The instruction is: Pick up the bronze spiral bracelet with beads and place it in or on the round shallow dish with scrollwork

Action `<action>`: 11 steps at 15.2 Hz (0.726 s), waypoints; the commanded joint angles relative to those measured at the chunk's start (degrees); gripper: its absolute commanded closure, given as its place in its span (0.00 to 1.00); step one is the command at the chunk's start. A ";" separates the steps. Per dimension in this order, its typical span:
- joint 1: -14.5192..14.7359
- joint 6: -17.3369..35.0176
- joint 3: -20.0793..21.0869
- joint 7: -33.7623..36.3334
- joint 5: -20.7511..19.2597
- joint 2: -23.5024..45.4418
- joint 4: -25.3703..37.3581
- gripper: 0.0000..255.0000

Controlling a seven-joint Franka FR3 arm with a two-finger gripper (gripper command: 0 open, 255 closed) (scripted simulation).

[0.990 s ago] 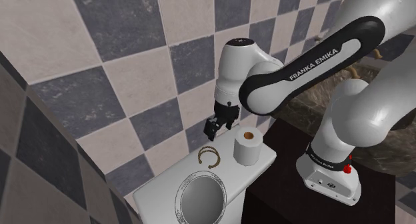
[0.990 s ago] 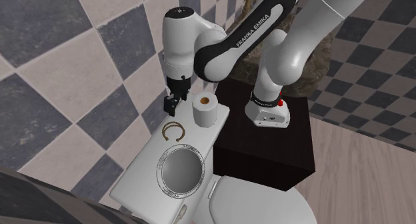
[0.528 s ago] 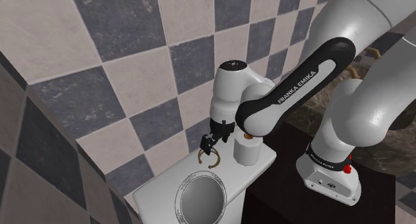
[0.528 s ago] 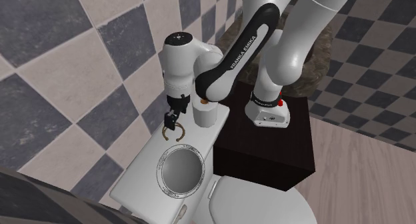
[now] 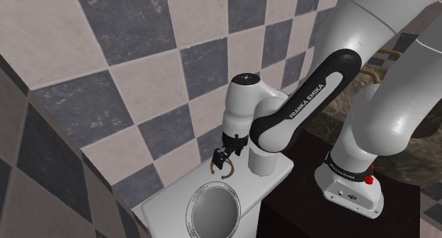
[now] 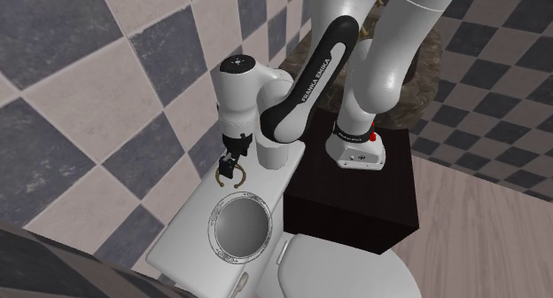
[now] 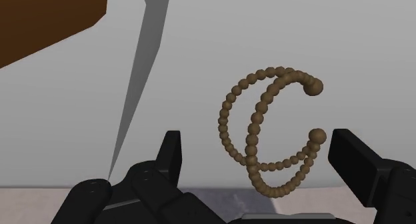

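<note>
gripper (image 7: pixel 260 141) lower now, fingers (image 7: pixel 170 156) apart astride bracelet (image 7: pixel 251 136), its gap toward one finger

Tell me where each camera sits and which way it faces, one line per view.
Shoulder view: beside and behind the stand, looking down at the tank lid and tiled wall; shows arm and end effector.
Second exterior view: high in front of the toilet, facing the same wall; shows arm and base.
Wrist view: on the hand, looking down at the bracelet between open fingers.
Shared: both exterior views show the dish beside the end effector.
</note>
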 commanded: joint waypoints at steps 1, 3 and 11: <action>-0.01 0.06 0.00 -0.01 0.00 0.03 -0.02 0.00; -0.01 0.04 0.00 -0.01 0.00 0.02 -0.01 0.00; -0.01 0.05 0.00 0.00 -0.01 0.03 -0.02 1.00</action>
